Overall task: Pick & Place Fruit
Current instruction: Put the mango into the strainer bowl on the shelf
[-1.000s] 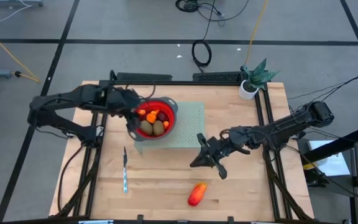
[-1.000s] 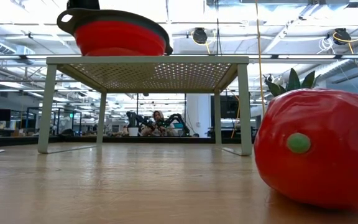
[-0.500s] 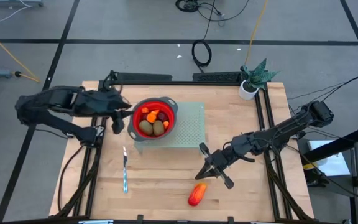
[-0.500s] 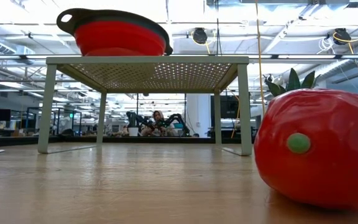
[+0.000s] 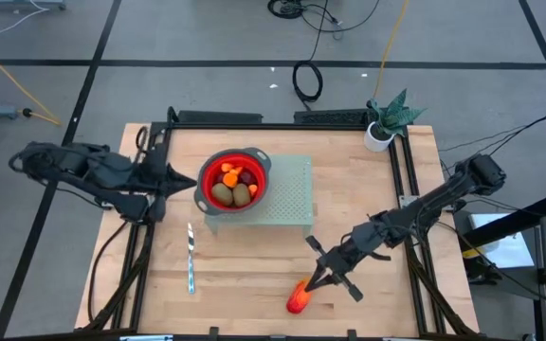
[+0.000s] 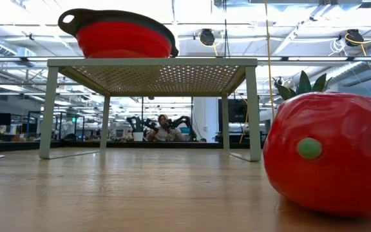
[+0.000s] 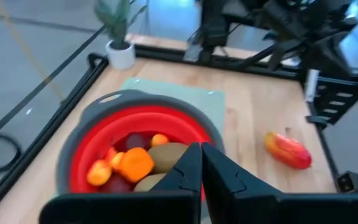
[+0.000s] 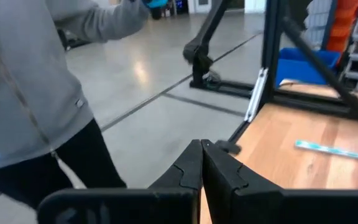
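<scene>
A red bowl with a grey rim [image 5: 235, 180] stands on a pale green perforated stand [image 5: 292, 194] and holds several small fruits [image 7: 138, 163]: brown-green ovals, orange pieces and dark-red ones. One larger red-orange fruit [image 5: 299, 297] lies on the wood near the table's front edge and fills the right of the low view [image 6: 330, 158]. My left gripper [image 5: 184, 178] is shut, just left of the bowl and pointing at it. My right gripper [image 5: 311, 280] is shut and hovers just beside and above the red-orange fruit, which does not show in its wrist view.
A slim silver knife [image 5: 190, 261] lies on the wood left of centre. A potted plant [image 5: 387, 121] stands at the far right corner. A person in a grey top [image 8: 30, 93] stands beyond the table's edge. Bare wood stretches between the stand and the front edge.
My left gripper has drawn back from over the bowl toward the table's left edge and has shut with nothing in it. My right gripper, still shut, has gone toward the near edge and down toward the red-orange fruit.
</scene>
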`<move>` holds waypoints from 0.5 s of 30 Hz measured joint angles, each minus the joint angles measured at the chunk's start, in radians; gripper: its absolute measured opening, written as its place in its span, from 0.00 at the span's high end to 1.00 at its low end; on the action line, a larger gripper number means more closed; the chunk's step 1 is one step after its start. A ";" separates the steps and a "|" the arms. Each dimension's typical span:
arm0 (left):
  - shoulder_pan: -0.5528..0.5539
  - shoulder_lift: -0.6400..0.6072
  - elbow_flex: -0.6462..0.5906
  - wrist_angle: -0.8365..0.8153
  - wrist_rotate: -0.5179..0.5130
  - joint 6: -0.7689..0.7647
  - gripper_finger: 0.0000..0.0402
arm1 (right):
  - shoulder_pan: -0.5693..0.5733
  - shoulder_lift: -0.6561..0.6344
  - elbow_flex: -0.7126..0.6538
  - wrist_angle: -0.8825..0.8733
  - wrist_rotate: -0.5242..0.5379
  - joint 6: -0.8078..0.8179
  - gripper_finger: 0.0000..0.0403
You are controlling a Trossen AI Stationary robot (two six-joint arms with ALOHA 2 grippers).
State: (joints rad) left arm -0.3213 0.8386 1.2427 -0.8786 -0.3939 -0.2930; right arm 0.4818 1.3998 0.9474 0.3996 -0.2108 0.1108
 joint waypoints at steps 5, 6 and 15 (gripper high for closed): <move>-0.049 -0.104 -0.143 0.130 0.024 0.028 0.95 | 0.016 0.045 0.000 -0.020 0.000 0.000 1.00; -0.056 -0.123 -0.167 0.149 0.036 0.029 0.94 | 0.017 0.055 0.000 -0.015 0.001 0.000 1.00; -0.108 -0.293 -0.348 0.255 0.101 0.050 0.99 | 0.018 0.123 0.001 -0.025 0.006 0.059 1.00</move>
State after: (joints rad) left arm -0.4294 0.5459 0.8950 -0.6238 -0.2933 -0.2426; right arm 0.4995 1.5228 0.9484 0.3744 -0.2051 0.1695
